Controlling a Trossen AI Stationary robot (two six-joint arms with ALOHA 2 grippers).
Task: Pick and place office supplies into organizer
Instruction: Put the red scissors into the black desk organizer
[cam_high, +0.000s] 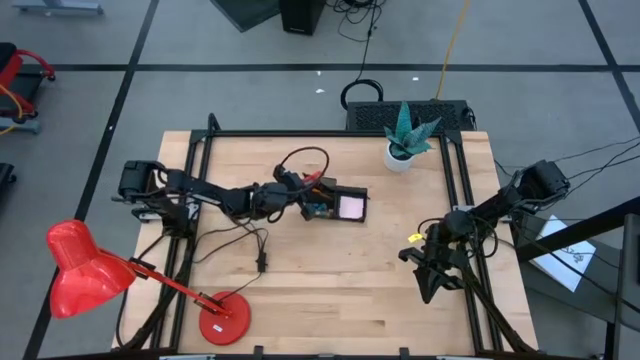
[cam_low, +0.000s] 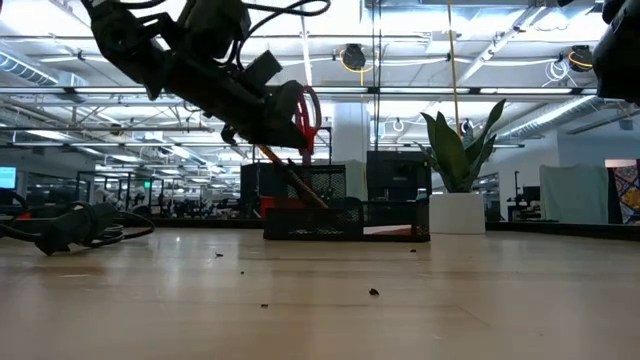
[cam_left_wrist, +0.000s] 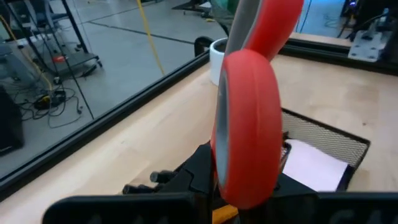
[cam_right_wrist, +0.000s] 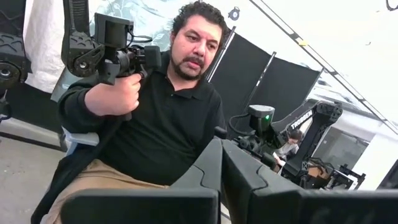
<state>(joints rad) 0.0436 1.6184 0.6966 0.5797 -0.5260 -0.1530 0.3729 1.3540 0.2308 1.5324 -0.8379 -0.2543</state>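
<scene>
My left gripper hovers just left of the black mesh organizer and is shut on the red-handled scissors. In the low view, gripper and scissors hang above the organizer. An orange pencil leans slanting out of it. A pale pink sticky-note pad lies in the organizer's flat compartment. My right gripper waits shut near the table's right edge, touching nothing. A small yellow piece shows beside it. My left gripper holds the scissors between its two fingers, lifted clear of the table. The red handle loop stands up between the fingers, right in front of the wrist camera. It hides the exact place of contact. The fingers slant down toward the organizer.
A white plant pot stands at the far edge, right of the organizer. A red desk lamp with its round base occupies the near left corner. Black cables lie left of centre. A person shows in the right wrist view.
</scene>
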